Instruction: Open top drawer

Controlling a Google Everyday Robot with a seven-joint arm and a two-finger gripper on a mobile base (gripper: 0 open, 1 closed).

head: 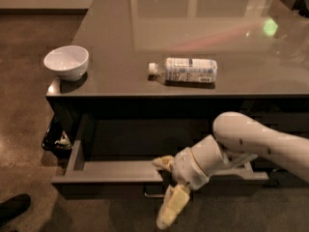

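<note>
The top drawer [106, 173] is pulled out from under the grey-brown counter, and its shallow grey interior shows. Its small loop handle [152, 195] shows partly on the front, just left of my gripper. My gripper [167, 187] is at the middle of the drawer front. The jaws stand apart and straddle the front panel. One yellowish finger [164, 162] is over the top edge on the inner side. The other finger [172, 210] hangs down outside, in front of the panel. My white arm [260, 141] reaches in from the right.
A white bowl [66, 62] stands near the counter's left corner. A plastic bottle [186, 70] lies on its side mid-counter. A dark bin with litter [57, 139] sits on the floor left of the drawer. A dark shoe [12, 208] is at bottom left.
</note>
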